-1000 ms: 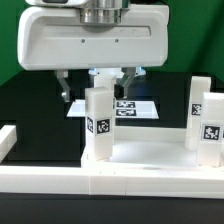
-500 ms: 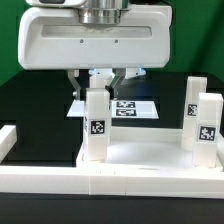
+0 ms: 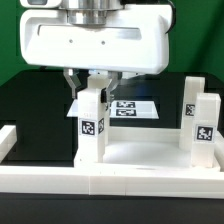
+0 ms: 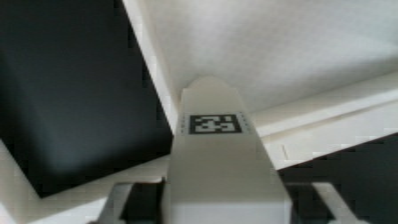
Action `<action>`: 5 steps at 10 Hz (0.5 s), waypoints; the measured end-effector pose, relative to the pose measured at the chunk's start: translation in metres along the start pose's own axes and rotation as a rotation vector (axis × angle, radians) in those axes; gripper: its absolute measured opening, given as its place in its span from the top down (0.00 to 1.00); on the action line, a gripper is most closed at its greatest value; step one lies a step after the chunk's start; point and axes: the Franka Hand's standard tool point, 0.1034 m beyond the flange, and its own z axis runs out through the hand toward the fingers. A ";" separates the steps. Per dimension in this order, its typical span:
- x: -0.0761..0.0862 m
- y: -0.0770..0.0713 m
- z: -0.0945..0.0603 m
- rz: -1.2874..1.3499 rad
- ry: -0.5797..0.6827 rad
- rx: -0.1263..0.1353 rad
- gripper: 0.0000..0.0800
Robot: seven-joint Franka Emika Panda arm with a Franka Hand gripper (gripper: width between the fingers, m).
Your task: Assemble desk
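My gripper is shut on a white block leg with a square tag. It holds the leg upright on the corner of the white tabletop nearest the exterior view's left. In the wrist view the leg runs out from between my gripper's fingers, tag facing the camera, with the tabletop beyond it. Two more white legs stand upright at the tabletop's end on the exterior view's right.
The marker board lies on the black table behind the tabletop. A long white border rail runs along the front, with a side rail running back at the exterior view's left.
My gripper and the held leg have turned, and the leg's tag has turned leftward. The tabletop's left edge has moved slightly with them.
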 end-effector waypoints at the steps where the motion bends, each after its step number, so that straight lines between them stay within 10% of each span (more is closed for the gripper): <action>1: 0.000 0.002 0.000 0.130 -0.009 0.012 0.64; 5: 0.000 0.002 0.001 0.537 -0.023 0.035 0.64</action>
